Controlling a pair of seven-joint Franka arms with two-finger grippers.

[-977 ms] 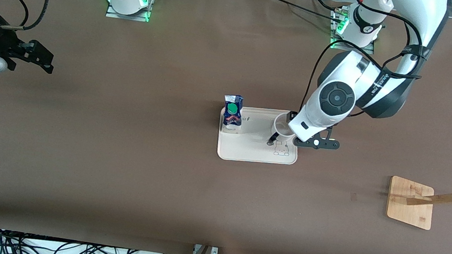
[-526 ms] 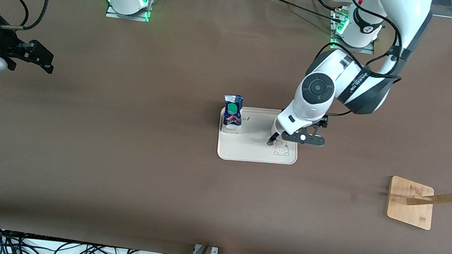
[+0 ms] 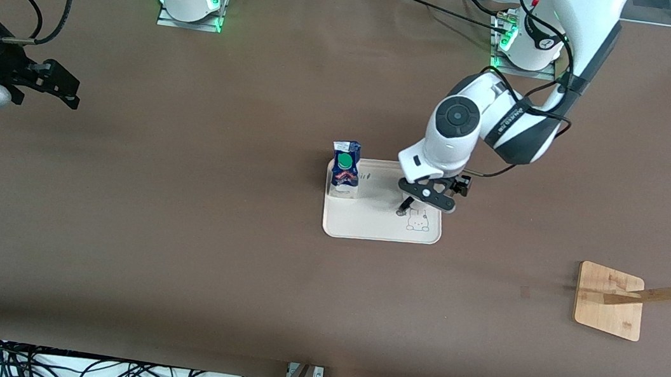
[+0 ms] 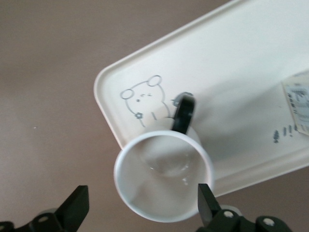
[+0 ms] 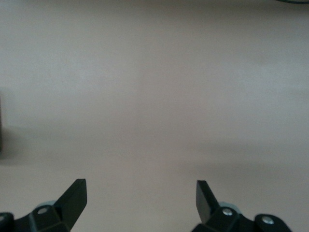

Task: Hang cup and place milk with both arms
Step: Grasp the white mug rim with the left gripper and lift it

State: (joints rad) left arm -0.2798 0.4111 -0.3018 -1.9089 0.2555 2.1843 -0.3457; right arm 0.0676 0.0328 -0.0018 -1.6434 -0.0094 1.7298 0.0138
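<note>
The white cup stands upright on the cream tray, its black handle beside a bear drawing. My left gripper is open just above the cup, one finger on each side of its rim, not touching. In the front view the left gripper hides the cup except its handle. The milk stands upright on the tray's corner toward the right arm's end; its beige side shows in the left wrist view. My right gripper waits open and empty over bare table at the right arm's end.
A wooden mug rack with a square base and angled pegs stands toward the left arm's end, nearer to the front camera than the tray. The right wrist view shows only brown table under the right gripper.
The left arm has swung toward the right arm's end and its hand has come over the cup, covering the rim seen earlier. The right arm, milk and tray have not moved.
</note>
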